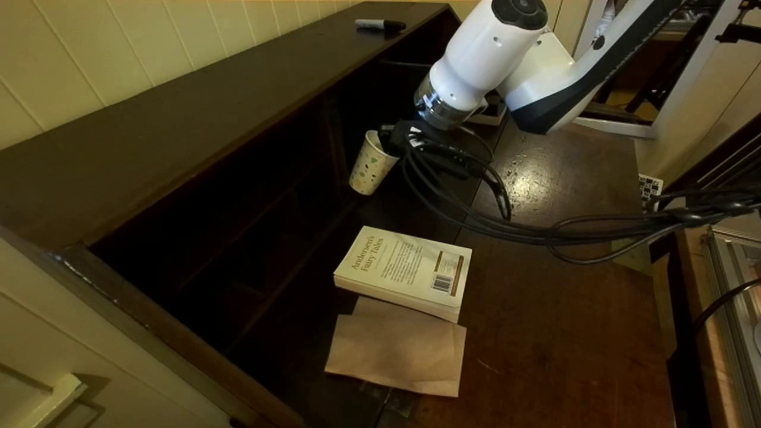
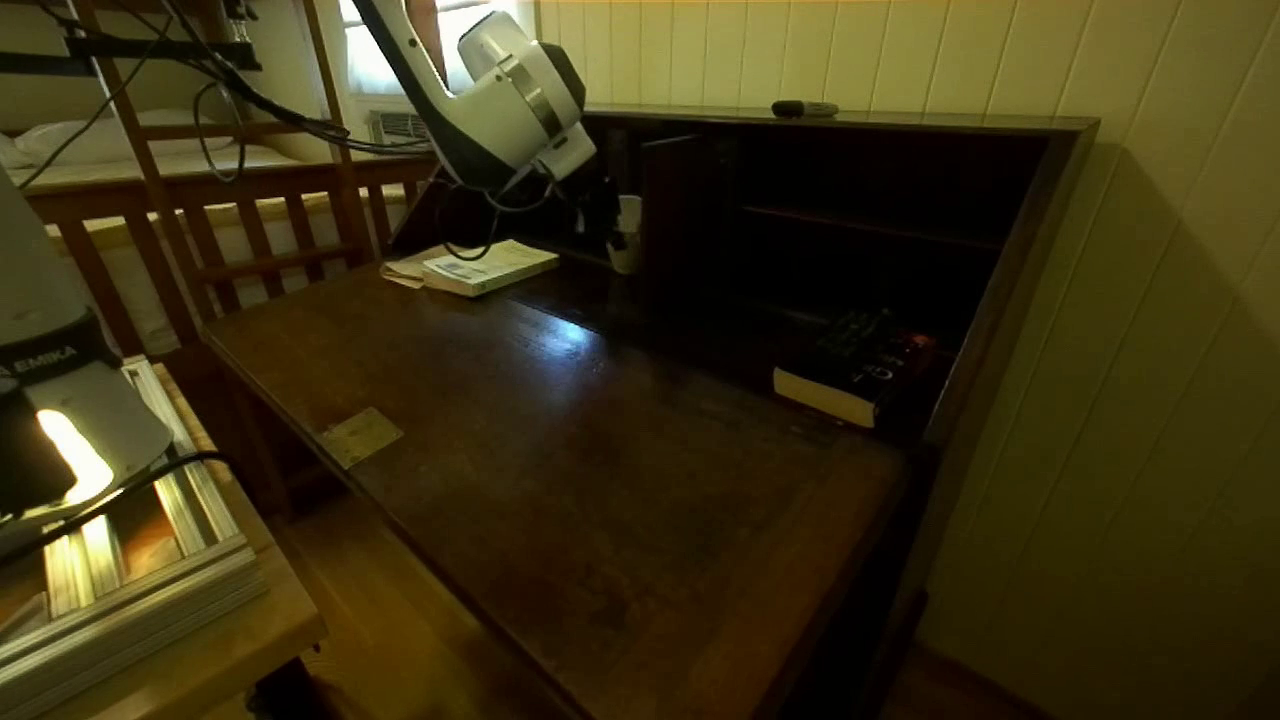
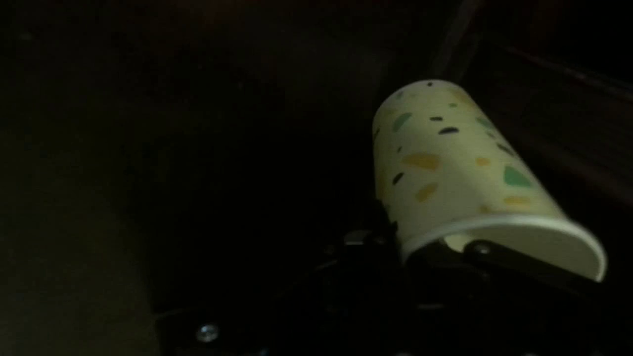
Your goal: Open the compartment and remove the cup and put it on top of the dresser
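One cup point(image 3: 455, 163) | gripper point(image 1: 386, 138) pinching its wall | finger point(image 3: 487, 257) inside: clear only in wrist view

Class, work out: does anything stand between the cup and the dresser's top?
Nothing visible does, though the open door appears close beside the cup. The gripper holds it lower than the dresser's top, where a marker lies, so the cup likely needs lifting first.

Gripper point(image 1: 385, 141) holds tilted paper cup point(image 1: 370, 170) at rim; Andersen's Fairy Tales paperback point(image 1: 410, 267) beside brown paper point(image 1: 397, 351); marker point(image 1: 380, 25) atop dresser point(image 1: 208, 98).
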Available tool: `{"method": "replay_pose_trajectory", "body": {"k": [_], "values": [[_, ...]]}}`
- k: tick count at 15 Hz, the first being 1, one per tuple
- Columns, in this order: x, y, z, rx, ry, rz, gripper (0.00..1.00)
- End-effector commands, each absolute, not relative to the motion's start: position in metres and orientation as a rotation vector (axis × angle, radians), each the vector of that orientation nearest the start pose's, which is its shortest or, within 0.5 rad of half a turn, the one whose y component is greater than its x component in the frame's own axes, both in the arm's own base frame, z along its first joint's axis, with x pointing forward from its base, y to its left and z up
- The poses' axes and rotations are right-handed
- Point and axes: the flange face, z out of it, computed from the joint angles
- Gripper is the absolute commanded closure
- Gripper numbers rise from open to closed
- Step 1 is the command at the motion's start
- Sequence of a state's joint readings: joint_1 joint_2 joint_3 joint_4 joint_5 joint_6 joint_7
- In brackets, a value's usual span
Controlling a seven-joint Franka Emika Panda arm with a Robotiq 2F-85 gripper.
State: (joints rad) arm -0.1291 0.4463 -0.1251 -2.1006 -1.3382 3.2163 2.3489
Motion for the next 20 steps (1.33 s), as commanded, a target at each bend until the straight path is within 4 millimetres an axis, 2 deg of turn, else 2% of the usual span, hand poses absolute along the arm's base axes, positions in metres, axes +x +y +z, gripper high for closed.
{"method": "replay_pose_trajectory", "body": {"k": [1, 10, 15, 20], "values": [[0.537, -0.030, 0.235, -2.366, 1.570, -0.723, 1.00], [0.509, -0.009, 0.270, -2.545, 1.423, -0.690, 1.00], [0.514, -0.014, 0.312, -2.649, 1.323, -0.748, 1.00], [0.517, -0.027, 0.367, -2.726, 1.211, -0.823, 1.00]]}}
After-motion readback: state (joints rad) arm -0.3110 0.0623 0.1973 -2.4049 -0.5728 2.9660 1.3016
